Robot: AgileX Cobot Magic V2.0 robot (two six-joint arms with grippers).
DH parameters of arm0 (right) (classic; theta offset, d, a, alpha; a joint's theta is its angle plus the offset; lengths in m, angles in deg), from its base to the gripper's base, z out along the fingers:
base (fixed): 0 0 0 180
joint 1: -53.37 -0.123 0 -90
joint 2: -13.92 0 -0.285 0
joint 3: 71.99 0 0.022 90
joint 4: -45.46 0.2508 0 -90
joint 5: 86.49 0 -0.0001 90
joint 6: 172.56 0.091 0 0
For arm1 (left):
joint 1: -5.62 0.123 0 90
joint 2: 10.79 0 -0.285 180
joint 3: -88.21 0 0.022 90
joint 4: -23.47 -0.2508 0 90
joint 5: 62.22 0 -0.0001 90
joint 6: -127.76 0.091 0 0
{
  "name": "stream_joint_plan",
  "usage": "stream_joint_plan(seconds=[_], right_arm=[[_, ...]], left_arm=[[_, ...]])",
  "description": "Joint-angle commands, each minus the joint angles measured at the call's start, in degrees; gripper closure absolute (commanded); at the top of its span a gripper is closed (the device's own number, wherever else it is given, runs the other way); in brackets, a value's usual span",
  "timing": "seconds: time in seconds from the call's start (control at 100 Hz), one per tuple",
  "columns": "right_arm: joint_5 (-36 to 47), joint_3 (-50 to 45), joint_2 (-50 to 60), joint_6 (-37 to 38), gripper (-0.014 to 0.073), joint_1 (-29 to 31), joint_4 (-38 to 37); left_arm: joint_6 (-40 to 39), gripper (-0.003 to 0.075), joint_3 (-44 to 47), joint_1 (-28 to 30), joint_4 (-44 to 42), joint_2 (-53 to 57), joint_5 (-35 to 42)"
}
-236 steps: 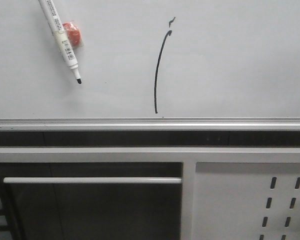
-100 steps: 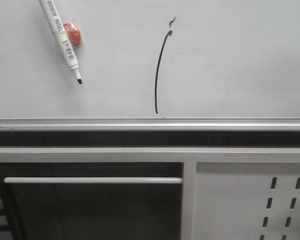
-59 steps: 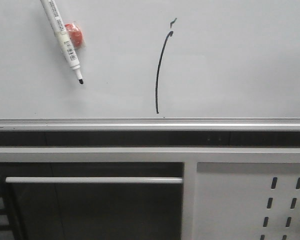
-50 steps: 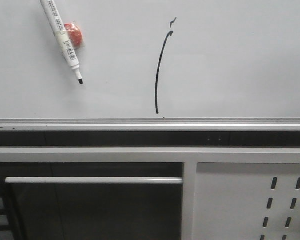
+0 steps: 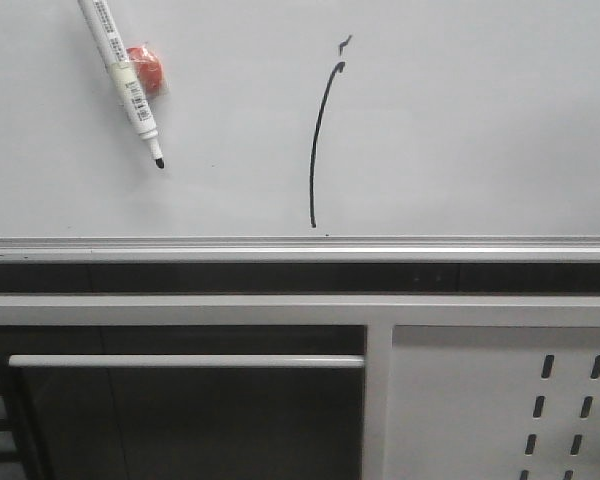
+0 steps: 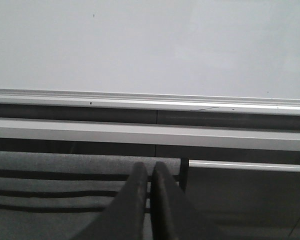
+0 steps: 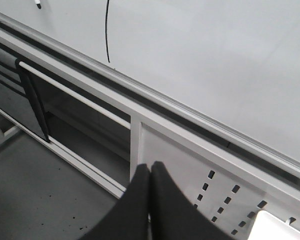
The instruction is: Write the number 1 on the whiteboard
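Nearest, at the bottom of each wrist view, the left hand (image 6: 150, 187) and the right hand (image 7: 150, 190) have fingers pressed together, holding nothing. Beyond, the whiteboard (image 5: 480, 130) fills the upper front view, with the number 1 (image 5: 318, 150) at upper centre: a tall stroke, long axis near vertical, top leaning right. A marker (image 5: 125, 80) sits upper left, tip pointing lower right. The stroke looks done; best to keep both hands off the board
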Motion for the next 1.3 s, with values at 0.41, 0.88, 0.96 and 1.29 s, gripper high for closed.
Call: stream_joint_plan(seconds=[0.41, 0.88, 0.96, 1.29], right_arm=[[4.0, 1.5, -0.3, -0.1, 0.0662, 0.2, -0.3], [4.0, 1.5, -0.3, -0.1, 0.0662, 0.2, -0.3], [4.0, 1.5, -0.3, -0.1, 0.0662, 0.2, -0.3], [4.0, 1.5, -0.3, -0.1, 0.0662, 0.2, -0.3]], left_arm=[[-0.9, 0.0738, 1.3, 0.1, -3.4, 1.5, 4.2], [-1.5, 0.0738, 1.3, 0.1, -3.9, 1.5, 3.9], [-1.5, 0.0738, 1.3, 0.1, -3.9, 1.5, 3.9], [-1.5, 0.0738, 1.3, 0.1, -3.9, 1.5, 3.9]])
